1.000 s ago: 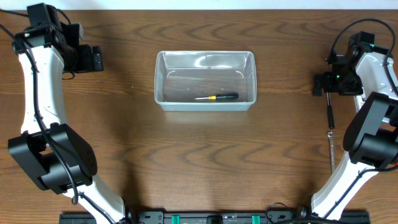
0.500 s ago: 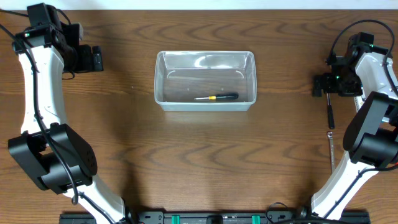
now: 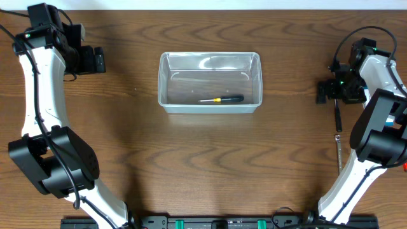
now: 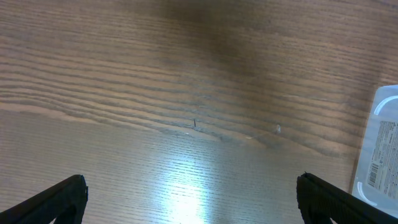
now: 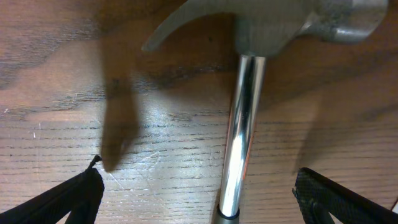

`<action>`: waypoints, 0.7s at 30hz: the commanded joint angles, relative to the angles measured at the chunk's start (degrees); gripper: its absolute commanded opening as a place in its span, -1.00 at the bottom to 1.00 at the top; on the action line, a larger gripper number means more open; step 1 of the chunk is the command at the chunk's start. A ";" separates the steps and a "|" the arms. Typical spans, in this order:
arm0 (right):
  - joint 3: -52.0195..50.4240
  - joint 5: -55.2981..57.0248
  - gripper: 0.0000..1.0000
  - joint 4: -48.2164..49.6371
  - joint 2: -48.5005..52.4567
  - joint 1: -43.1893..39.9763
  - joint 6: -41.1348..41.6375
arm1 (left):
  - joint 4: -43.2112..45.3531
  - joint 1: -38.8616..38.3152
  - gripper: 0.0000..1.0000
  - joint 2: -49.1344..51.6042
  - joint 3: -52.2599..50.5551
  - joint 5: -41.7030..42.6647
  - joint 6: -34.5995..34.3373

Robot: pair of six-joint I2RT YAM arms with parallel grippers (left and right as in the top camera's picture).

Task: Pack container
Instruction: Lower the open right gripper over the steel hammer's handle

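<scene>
The container (image 3: 210, 102), a clear rectangular tub, sits mid-table with a black-and-yellow screwdriver (image 3: 222, 99) lying in it. My right gripper (image 3: 325, 90) hovers open over a hammer at the right edge. In the right wrist view the steel hammer head (image 5: 292, 25) is at the top, and the chrome shaft (image 5: 242, 124) runs down between the spread fingers of the right gripper (image 5: 199, 180), untouched. The hammer's dark handle (image 3: 337, 117) shows below the gripper. My left gripper (image 3: 98, 60) is open at the far left, and the left gripper (image 4: 193, 190) has only bare wood under it.
A thin metal tool (image 3: 338, 152) lies on the table below the hammer handle, close to the right arm's base. A corner of the clear tub (image 4: 380, 155) shows at the right edge of the left wrist view. The arms' bases stand at the front corners.
My right gripper has lowered slightly over the hammer. The left arm, the tub and the screwdriver have not moved.
</scene>
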 commanded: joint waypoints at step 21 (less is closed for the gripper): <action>1.05 0.52 0.99 3.65 0.31 0.11 -0.24 | -0.17 0.13 0.96 0.42 -0.44 -0.68 0.55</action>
